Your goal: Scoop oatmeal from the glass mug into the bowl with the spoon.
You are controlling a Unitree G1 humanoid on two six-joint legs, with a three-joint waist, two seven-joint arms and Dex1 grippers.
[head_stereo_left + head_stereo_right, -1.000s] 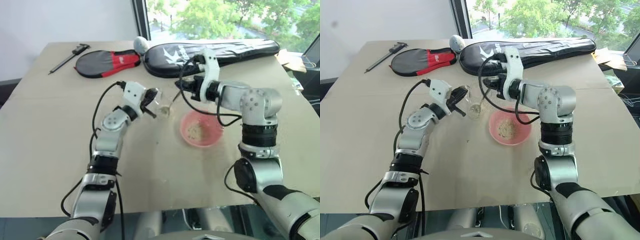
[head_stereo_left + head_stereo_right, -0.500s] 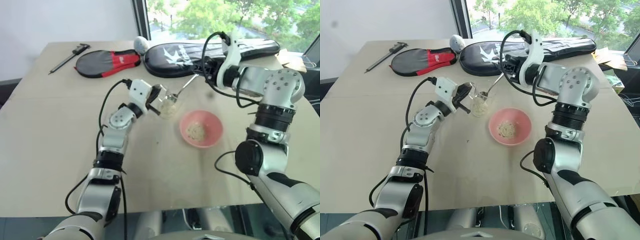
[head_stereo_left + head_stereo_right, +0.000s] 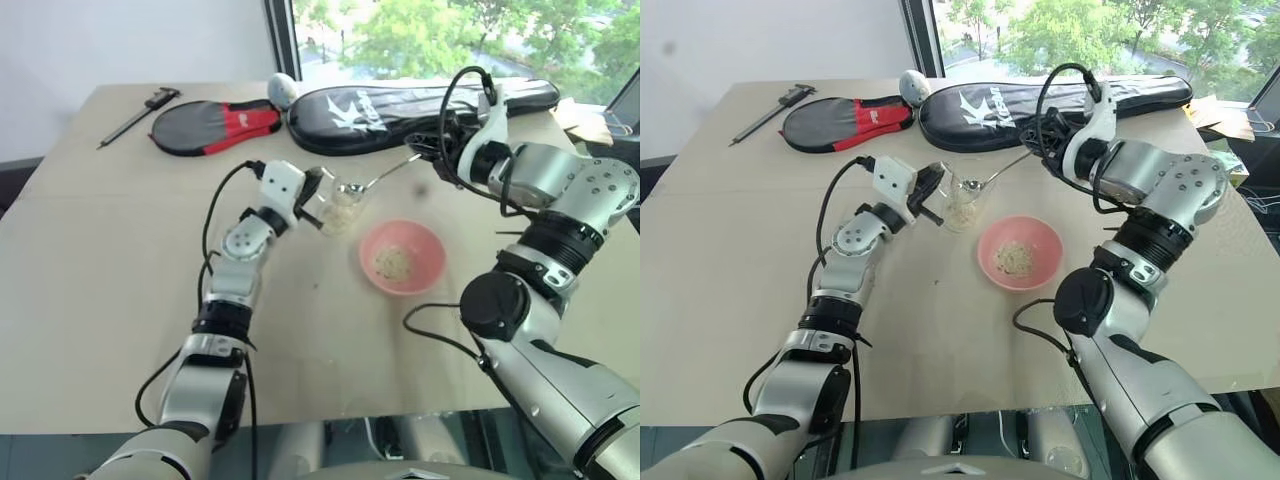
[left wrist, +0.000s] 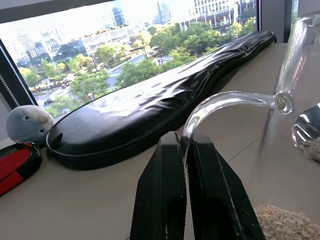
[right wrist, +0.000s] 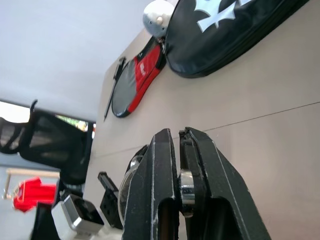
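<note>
Pink bowl [image 3: 402, 258] on table [image 3: 90, 270], oats inside, glass mug [image 3: 338, 206] just beside at ten o'clock. Left gripper [image 4: 186, 165] clamped on mug's handle, oatmeal [image 4: 285, 224] in bottom. Right gripper [image 3: 436, 152] closed on spoon [image 3: 375, 180] handle, head with oats inside mug, below rim.

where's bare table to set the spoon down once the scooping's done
The widest bare stretch is the near table, in front of the pink bowl out to the front edge. The left side below the caliper is bare too. It is crowded at the back, with the red and black paddle cover and black racket bag, and around the glass mug.
</note>
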